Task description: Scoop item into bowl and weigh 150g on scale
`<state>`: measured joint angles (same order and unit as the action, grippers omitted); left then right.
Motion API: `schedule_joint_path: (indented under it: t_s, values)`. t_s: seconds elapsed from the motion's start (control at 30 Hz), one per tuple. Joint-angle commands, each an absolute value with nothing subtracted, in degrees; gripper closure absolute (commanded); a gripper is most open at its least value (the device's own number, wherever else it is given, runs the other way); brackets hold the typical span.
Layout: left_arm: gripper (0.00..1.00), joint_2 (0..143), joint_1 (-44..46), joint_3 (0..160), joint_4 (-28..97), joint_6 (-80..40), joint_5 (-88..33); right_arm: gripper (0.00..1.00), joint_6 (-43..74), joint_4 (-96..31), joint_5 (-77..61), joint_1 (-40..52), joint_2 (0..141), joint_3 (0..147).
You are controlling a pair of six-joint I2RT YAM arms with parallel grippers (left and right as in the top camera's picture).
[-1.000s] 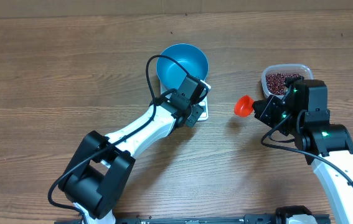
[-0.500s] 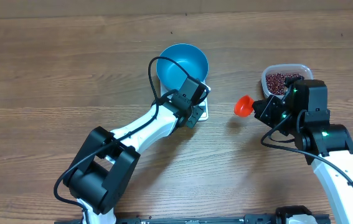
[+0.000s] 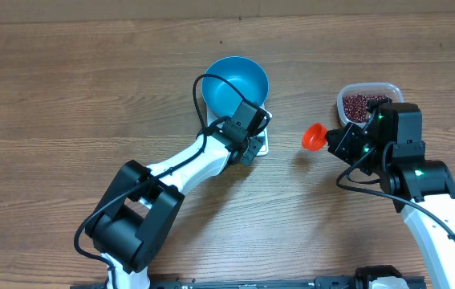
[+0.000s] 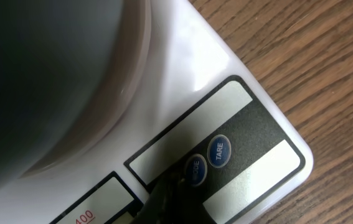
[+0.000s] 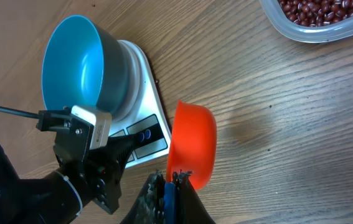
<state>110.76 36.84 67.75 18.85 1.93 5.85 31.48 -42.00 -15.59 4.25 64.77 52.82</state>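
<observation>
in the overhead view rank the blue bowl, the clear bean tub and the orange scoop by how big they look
1. blue bowl, the widest of the three
2. clear bean tub, a bit smaller, though the right arm hides part of it, so the gap is unsure
3. orange scoop, clearly the smallest

The bowl [image 3: 235, 82] sits in the upper centre of the overhead frame, on top of the scale [image 5: 148, 87]. The scale's panel edge sticks out below and to the right of the bowl. The left gripper [image 3: 251, 147] hangs over that panel edge, its tip right at the buttons [image 4: 219, 152]. The tub [image 3: 369, 85] stands at the upper right on the table [image 3: 67, 96], well apart from the scale, with the beans [image 3: 362, 104] inside it. The scoop [image 3: 314, 136] lies between scale and tub, just left of the right gripper [image 3: 336, 141], which holds its handle.
</observation>
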Motion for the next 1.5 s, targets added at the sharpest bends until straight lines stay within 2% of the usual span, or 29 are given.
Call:
schedule_joint_path:
  t_s: [0.0,0.73,0.9,1.47]
  values:
    - [0.96,112.88,37.19,67.64,18.5,2.55,5.98,0.96,31.4,-41.67,-15.03,4.45,63.77,55.24]
    - [0.96,112.88,37.15,67.64,19.7,2.55,6.74,0.96,31.4,-41.87,-15.03,4.45,63.77,55.24]
    - [0.96,112.88,37.15,67.64,19.9,0.14,11.33,0.96,31.4,-41.89,-15.03,4.45,63.77,55.24]
    - [0.96,111.68,37.21,67.68,20.8,0.19,8.93,0.96,31.4,-41.82,-15.03,4.45,63.77,55.24]
